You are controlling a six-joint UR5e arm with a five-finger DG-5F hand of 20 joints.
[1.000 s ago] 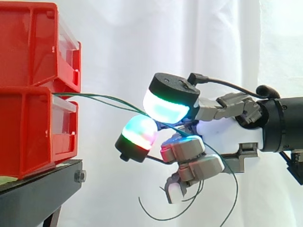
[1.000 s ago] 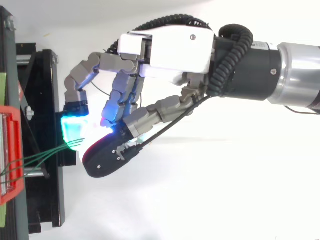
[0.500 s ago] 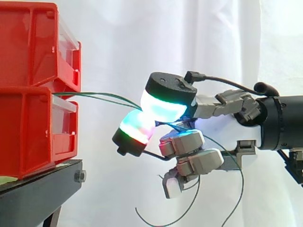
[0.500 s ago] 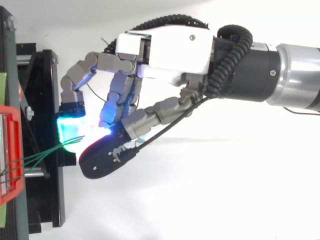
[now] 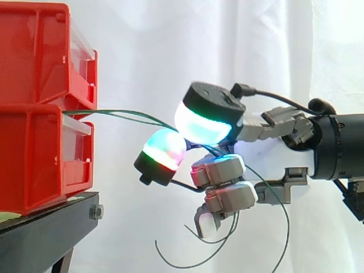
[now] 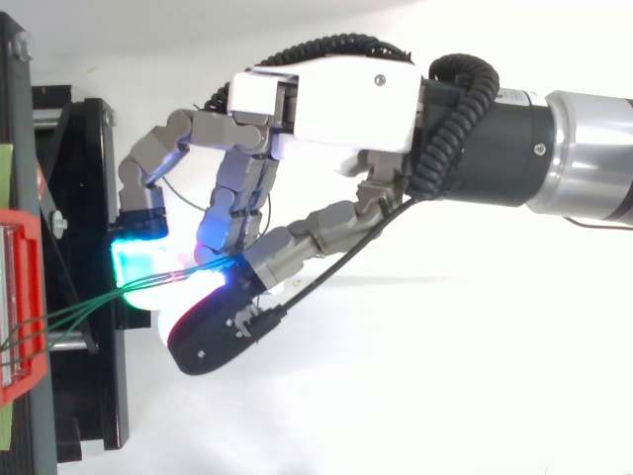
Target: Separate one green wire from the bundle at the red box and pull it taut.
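Several thin green wires [image 5: 122, 115] leave the gap between the two stacked red boxes [image 5: 42, 108] and run right into my hand [image 5: 267, 151]. In the top view the green wires [image 6: 74, 315] fan out from the red box [image 6: 20, 302] toward the glowing pads. The thumb pad [image 5: 206, 120] and a fingertip [image 5: 164, 152] are curled together with the wires pinched between them. The other fingers are curled below. Loose wire ends [image 5: 199, 259] hang in loops under the hand.
The red boxes rest on a black stand [image 5: 48, 224], whose frame [image 6: 84, 257] lies just left of the hand in the top view. A white curtain hangs behind. Open room lies to the right and below the hand.
The thumb pad has lifted and tilted slightly, and the hanging wire loops have shifted left under the hand. The hand's place has barely changed.
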